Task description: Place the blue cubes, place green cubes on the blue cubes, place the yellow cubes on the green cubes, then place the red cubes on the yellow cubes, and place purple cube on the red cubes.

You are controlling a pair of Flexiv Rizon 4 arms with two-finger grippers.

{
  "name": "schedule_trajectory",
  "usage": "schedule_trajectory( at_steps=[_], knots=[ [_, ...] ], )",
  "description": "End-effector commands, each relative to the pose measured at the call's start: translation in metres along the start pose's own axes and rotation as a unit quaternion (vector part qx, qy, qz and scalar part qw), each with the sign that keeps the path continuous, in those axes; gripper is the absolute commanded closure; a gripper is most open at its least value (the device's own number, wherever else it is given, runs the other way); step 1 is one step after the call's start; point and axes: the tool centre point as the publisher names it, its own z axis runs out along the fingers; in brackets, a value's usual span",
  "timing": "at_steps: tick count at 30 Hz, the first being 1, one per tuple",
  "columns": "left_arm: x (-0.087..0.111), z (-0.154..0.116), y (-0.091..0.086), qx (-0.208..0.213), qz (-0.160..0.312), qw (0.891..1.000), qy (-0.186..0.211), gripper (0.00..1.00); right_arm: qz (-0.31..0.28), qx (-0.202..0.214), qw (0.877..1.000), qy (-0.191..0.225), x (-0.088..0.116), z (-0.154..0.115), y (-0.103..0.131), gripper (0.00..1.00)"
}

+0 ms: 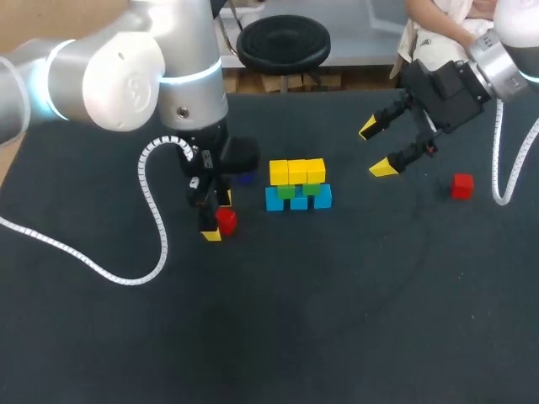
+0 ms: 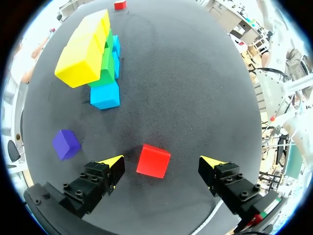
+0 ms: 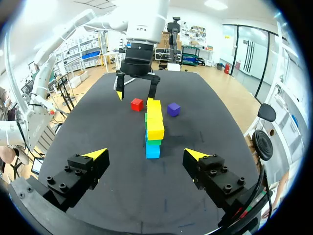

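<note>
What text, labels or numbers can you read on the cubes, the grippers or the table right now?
Red cubes, purple cube, yellow cubes, green cubes, blue cubes: plain faces, no text.
Left gripper, right gripper: no readable marking.
Table: none.
Left arm's white joint: a faint emblem, too blurred to read.

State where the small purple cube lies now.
In the left wrist view, the small purple cube lies on the black tabletop beside the left gripper, apart from the blue, green and yellow cube stack.
</note>
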Motion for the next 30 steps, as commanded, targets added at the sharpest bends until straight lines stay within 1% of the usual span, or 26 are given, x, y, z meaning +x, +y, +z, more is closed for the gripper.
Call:
schedule_trajectory(
  at_steps=[1,13,14,15,19,21,23,27,28,30],
  knots=[
    [0.0005,-0.0007,0.0003,0.0,-0.002,1.0,0.002,0.0,0.0,0.001,1.0,0.0,0.0,-0.0002,0.0012,0.0],
    [0.0009,0.0005,-0.0001,-0.008,-0.008,1.0,-0.002,0.0,0.0,0.001,1.0,0.0,0.0,-0.0002,0.0012,0.0],
    [0.001,0.001,-0.0002,-0.008,-0.008,1.0,-0.002,0.07,0.0,0.001,1.0,0.0,0.0,-0.0002,0.0012,0.0],
    [0.0011,0.0015,-0.0003,-0.008,-0.009,1.0,-0.002,0.11,0.0,0.001,1.0,0.0,0.0,-0.0002,0.0012,0.0],
    [0.0009,0.0018,-0.0005,-0.009,-0.01,1.0,-0.003,0.08,0.0,0.001,1.0,0.0,0.0,-0.0002,0.0012,0.0],
    [0.0009,0.0019,-0.0006,-0.01,-0.011,1.0,-0.003,0.09,0.0,0.001,1.0,0.0,0.0,-0.0002,0.0012,0.0],
    [0.0009,0.0019,-0.0008,-0.011,-0.012,1.0,-0.003,0.24,0.0,0.001,1.0,0.0,0.0,-0.0002,0.0012,0.0],
    [0.0012,0.0022,-0.0012,-0.01,-0.014,1.0,-0.003,0.24,0.0,0.001,1.0,0.0,0.0,-0.0002,0.0012,0.0],
    [0.0012,0.0023,-0.0013,-0.01,-0.014,1.0,-0.004,0.25,0.0,0.001,1.0,0.0,0.0,-0.0002,0.0012,0.0],
    [0.0011,0.0023,-0.0013,-0.01,-0.013,1.0,-0.004,0.31,0.0,0.001,1.0,0.0,0.0,-0.0002,0.0012,0.0]
  ],
)
